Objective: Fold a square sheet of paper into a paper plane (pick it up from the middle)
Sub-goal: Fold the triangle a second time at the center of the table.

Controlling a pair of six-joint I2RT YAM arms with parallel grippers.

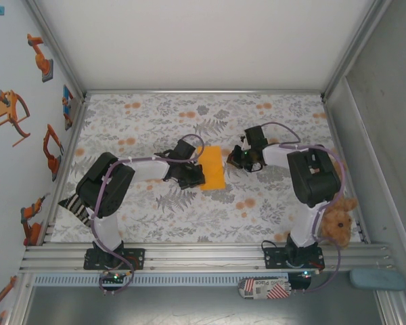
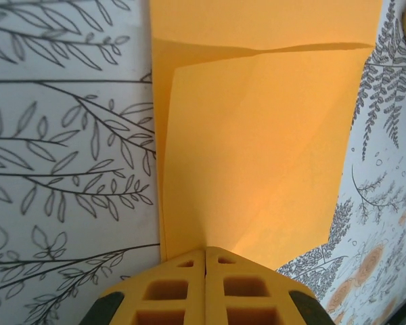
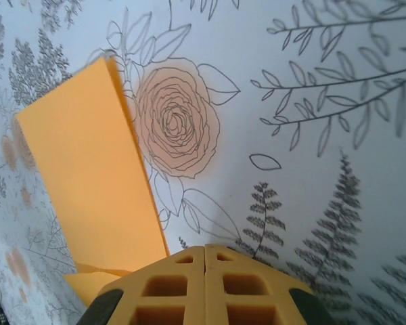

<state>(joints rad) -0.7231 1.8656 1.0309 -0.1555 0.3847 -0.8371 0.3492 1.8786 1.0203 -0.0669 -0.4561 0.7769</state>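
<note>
On the left wall, orange robot-arm stickers (image 1: 13,112) line the panel. The tabletop (image 1: 277,203) is covered by a floral cloth (image 1: 155,112) printed with grey ferns and small orange blooms.

The left arm reaches from its base toward the middle, and the left pincer (image 1: 200,177) sits at the left edge of the sheet of paper (image 1: 214,169). From the left wrist, the left pincer (image 2: 205,256) has its 2 yellow fingers pressed together with no gap, their tips at the near edge of the sheet of paper (image 2: 257,156). Whether a bit of the edge is nipped between them cannot be told. The orange-yellow sheet lies on the cloth at the centre, partly folded, with 1 flap laid over the layer below and a crease running across its far end.

The right pincer (image 1: 238,160) is just beside the sheet's right edge. From the right wrist, the right pincer (image 3: 204,254) is likewise closed tight, holding nothing, and the sheet of paper (image 3: 88,183) lies to its left with its folded edge slightly raised.

A brown teddy (image 1: 338,220) sits by the right arm's base, and a grey-blue pad (image 1: 377,278) lies off the cloth at the right.
</note>
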